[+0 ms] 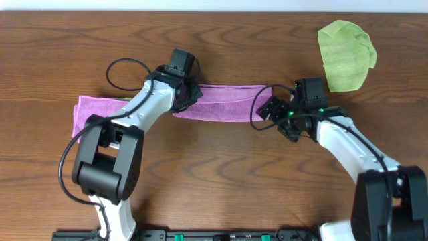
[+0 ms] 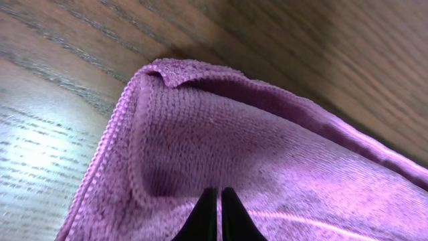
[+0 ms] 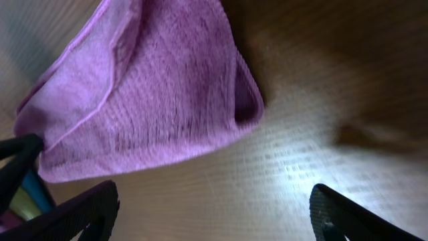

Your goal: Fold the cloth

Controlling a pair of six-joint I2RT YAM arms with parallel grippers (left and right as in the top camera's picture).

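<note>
Right, the left gripper [image 2: 217, 199] has its two dark fingers pressed together. It looks clamped on a pinch of the purple cloth [image 1: 224, 102], though the wrist view is too close to be quite sure. From overhead, that gripper sits over the cloth's left end. Around the fingers the terry surface fills the wrist view, with a stitched hem curling over at the corner ahead.

Over to the right gripper [image 3: 214, 194]: its fingers stand wide apart, low over the wooden table [image 1: 221, 181], just off the cloth's right end. The rounded corner of the purple cloth lies ahead of them, and neither finger touches it.

The cloth itself stretches as a long, narrow strip across the table, from the left arm's side to the right gripper. A crumpled green cloth [image 1: 346, 55] sits well apart, at the far right.
</note>
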